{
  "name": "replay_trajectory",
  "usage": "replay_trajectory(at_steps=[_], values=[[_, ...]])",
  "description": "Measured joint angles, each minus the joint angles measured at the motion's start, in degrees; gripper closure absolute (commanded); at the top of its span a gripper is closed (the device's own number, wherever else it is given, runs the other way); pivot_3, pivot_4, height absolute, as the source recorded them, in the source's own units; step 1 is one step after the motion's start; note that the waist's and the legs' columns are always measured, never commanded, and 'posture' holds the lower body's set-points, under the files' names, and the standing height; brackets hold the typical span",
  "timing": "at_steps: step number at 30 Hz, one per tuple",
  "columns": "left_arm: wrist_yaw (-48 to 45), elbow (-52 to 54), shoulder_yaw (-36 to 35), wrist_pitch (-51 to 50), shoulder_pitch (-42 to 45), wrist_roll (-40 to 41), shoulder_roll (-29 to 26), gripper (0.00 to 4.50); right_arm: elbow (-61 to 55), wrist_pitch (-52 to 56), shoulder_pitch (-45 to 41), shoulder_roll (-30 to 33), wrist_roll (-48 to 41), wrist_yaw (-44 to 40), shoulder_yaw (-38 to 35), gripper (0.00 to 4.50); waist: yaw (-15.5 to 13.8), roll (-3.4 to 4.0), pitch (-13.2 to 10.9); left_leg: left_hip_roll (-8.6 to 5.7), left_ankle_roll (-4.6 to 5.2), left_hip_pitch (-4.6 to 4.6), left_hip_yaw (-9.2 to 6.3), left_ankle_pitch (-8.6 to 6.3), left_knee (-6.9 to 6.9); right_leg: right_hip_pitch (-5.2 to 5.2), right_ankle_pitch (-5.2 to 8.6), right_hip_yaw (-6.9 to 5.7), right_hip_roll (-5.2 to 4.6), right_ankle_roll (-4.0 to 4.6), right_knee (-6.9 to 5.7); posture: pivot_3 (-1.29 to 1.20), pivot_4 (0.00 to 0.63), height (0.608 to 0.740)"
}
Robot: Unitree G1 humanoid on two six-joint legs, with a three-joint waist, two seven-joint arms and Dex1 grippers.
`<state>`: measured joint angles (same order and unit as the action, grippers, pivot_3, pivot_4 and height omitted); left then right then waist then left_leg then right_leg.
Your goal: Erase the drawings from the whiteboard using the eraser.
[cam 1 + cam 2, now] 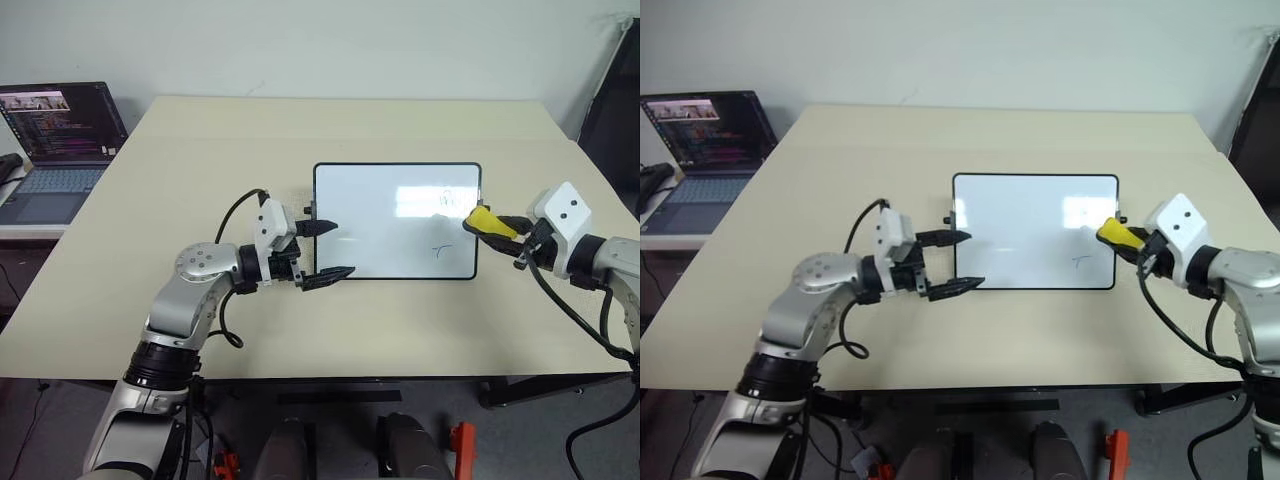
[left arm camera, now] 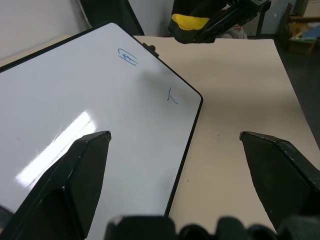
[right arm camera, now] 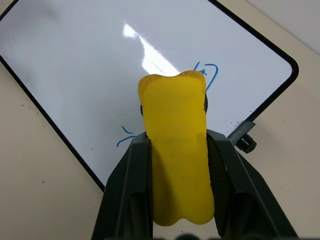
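The whiteboard (image 1: 380, 215) lies flat on the beige table, right of centre. Two small thin blue-green drawings sit near its right end: one scribble (image 1: 447, 197) by the far right corner, one tick-like mark (image 1: 441, 249) nearer me. My right gripper (image 1: 492, 225) is shut on the yellow eraser (image 1: 480, 218), whose tip hangs over the board's right edge between the two marks (image 3: 207, 75). My left gripper (image 1: 340, 250) stands open at the board's left edge, one finger (image 2: 75, 175) over the white face and the other (image 2: 280, 165) over the table.
An open laptop (image 1: 60, 140) sits on a lower side table at the far left. The beige table (image 1: 200, 160) is bare around the board. A dark frame (image 1: 615, 100) stands past the table's right edge.
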<state>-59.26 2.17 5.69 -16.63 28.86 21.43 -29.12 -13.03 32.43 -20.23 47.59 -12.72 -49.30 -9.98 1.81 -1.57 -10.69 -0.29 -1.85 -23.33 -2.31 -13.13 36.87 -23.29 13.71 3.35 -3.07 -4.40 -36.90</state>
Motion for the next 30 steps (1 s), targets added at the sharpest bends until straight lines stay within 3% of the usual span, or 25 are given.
replay_trajectory(at_steps=[9,15,30], values=[[-0.01,0.00,-0.68,0.76,0.11,-0.06,-1.05,0.00,2.87,-4.24,-4.18,-2.82,0.64,2.39,2.27,3.43,0.03,0.00,0.00,0.01,0.00,0.01,0.00,0.00,0.01,0.00,0.00,0.00,0.00,0.01,-0.02,0.00,0.150,0.740],[0.17,0.07,-0.72,0.80,0.02,-0.11,-1.12,0.00,7.71,-10.26,-2.98,-6.47,6.90,4.62,11.74,3.43,0.01,0.00,0.00,-0.01,0.00,0.01,0.01,0.00,0.02,0.00,-0.01,0.01,-0.01,0.01,-0.03,0.00,0.150,0.740],[1.13,1.31,-0.94,-0.37,-1.28,-0.01,-1.36,0.00,17.75,-17.98,-5.74,-8.43,18.60,12.00,18.09,3.45,0.13,-0.04,0.03,0.00,0.05,0.56,0.10,0.05,0.13,0.56,0.09,0.11,0.01,-0.12,-0.07,0.00,0.150,0.740]])
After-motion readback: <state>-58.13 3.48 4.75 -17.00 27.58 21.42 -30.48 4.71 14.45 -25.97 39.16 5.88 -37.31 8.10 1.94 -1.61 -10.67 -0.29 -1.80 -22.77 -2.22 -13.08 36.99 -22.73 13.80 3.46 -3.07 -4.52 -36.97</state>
